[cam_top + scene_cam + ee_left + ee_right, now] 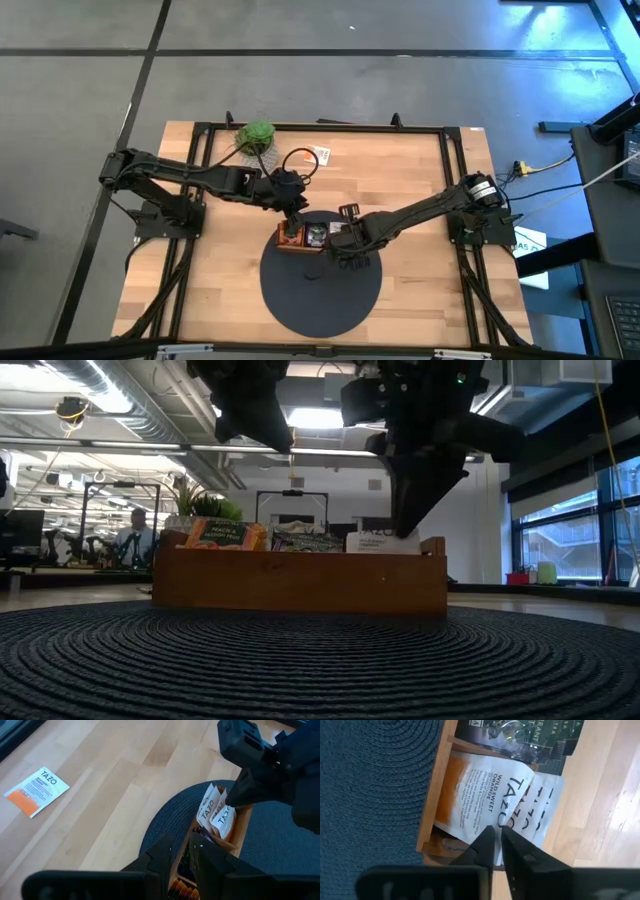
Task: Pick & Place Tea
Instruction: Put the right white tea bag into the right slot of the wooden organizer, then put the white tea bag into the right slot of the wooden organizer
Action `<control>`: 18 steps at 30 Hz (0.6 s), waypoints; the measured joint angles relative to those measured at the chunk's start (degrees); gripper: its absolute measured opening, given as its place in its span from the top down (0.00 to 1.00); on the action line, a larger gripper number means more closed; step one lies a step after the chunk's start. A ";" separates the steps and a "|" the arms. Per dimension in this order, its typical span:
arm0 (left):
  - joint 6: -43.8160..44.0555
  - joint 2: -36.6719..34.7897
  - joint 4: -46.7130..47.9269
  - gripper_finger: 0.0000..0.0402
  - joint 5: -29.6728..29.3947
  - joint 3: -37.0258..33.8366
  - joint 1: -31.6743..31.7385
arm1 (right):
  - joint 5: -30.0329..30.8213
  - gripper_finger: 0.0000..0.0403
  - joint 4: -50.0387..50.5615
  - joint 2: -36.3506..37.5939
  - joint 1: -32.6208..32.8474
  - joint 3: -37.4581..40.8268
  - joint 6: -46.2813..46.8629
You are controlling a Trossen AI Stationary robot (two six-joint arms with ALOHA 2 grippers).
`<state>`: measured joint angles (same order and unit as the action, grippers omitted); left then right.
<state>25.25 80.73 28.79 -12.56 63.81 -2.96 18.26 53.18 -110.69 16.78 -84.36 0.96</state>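
**Two grippers over a wooden tea tray**

Nearest the low camera lies a round dark woven mat (320, 660), and on its far part stands a brown wooden three-part tray (300, 582). Tea packets stand upright in it: orange ones (224, 535) in one end part, black-green ones (308, 542) in the middle, and three white-orange packets (490, 800) in the other end part.

The right gripper (497, 837) hangs directly over the white-orange packets, its two dark fingers nearly pressed together with only a thin slit between them. Whether the tips touch the top packet cannot be told; nothing is visibly pinched.

The left gripper (182, 855) hovers above the orange end of the tray, jaws parted by a narrow gap and holding nothing.

Farther back, on the bare light wooden table (420, 170), one more white-orange packet (37, 790) lies flat, well apart from the tray. Near the table's far edge stands one small green potted plant (257, 133).
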 joint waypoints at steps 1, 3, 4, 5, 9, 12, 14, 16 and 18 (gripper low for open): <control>-0.02 0.00 -0.02 0.84 0.00 0.00 0.00 | 0.02 0.89 0.17 0.00 0.00 0.00 0.23; -0.04 0.00 -0.02 0.83 0.00 0.00 0.00 | 0.05 0.84 1.35 0.00 -0.06 -0.31 0.30; -0.04 0.00 0.00 0.83 0.00 0.00 0.00 | 0.06 0.82 2.51 0.00 -0.07 -0.81 0.31; -0.04 0.00 -0.02 0.83 0.00 0.00 0.00 | 0.08 0.79 3.54 0.00 -0.07 -1.50 0.36; -0.06 0.00 0.10 0.84 0.00 0.00 0.00 | 0.11 0.71 6.77 0.00 -0.07 -5.45 0.18; -0.06 0.00 0.14 0.84 0.00 0.00 0.00 | 0.14 0.68 7.85 0.04 -0.19 -9.62 -0.93; -0.06 0.00 0.14 0.84 0.00 0.00 0.00 | 0.11 0.67 10.12 0.04 -0.78 -12.14 -1.41; -0.01 0.00 0.14 0.84 0.00 0.00 0.00 | -0.24 0.67 12.05 0.39 -2.03 -14.24 -1.37; 0.36 0.00 0.19 0.84 0.03 0.00 0.00 | -2.42 0.67 13.61 1.74 -4.04 -15.00 -1.29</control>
<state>25.61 80.73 28.98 -12.53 63.81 -2.96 15.84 66.79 -108.95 12.73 -99.36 -0.32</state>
